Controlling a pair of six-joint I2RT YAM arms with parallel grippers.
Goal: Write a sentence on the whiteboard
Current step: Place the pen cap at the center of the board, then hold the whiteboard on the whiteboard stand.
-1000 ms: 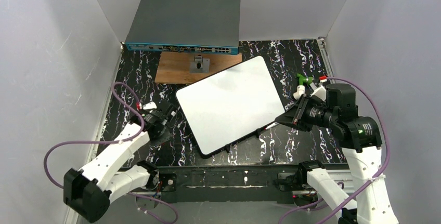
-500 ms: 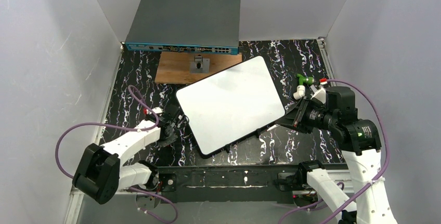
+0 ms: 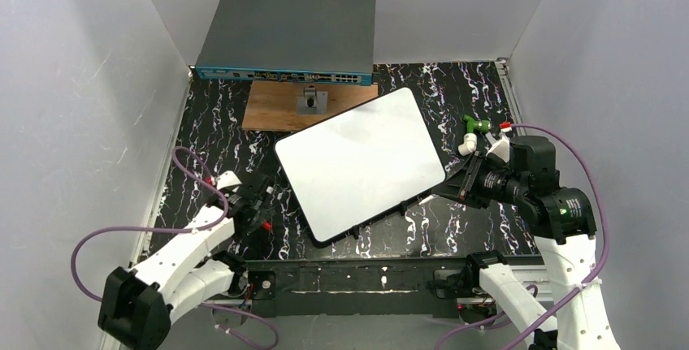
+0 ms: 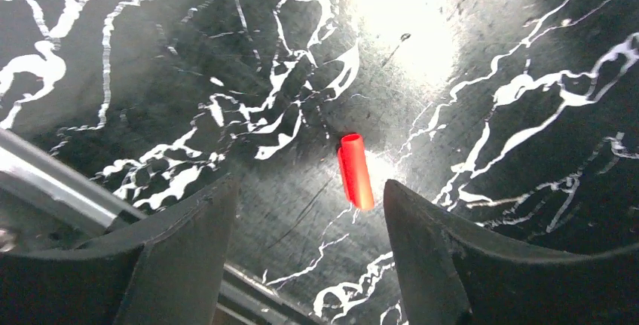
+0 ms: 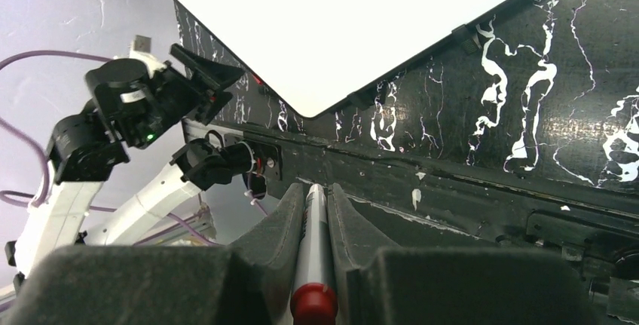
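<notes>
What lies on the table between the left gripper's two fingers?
A small red cap lies on the black marbled table between the open left gripper's fingers, touching neither; the left wrist view shows it.

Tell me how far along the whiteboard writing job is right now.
Done: a red cap, likely the marker's, lies on the table between the open left gripper's fingers. In hand: the right gripper is shut on the marker, aimed toward the whiteboard. Left: all the writing; the board is blank.
</notes>
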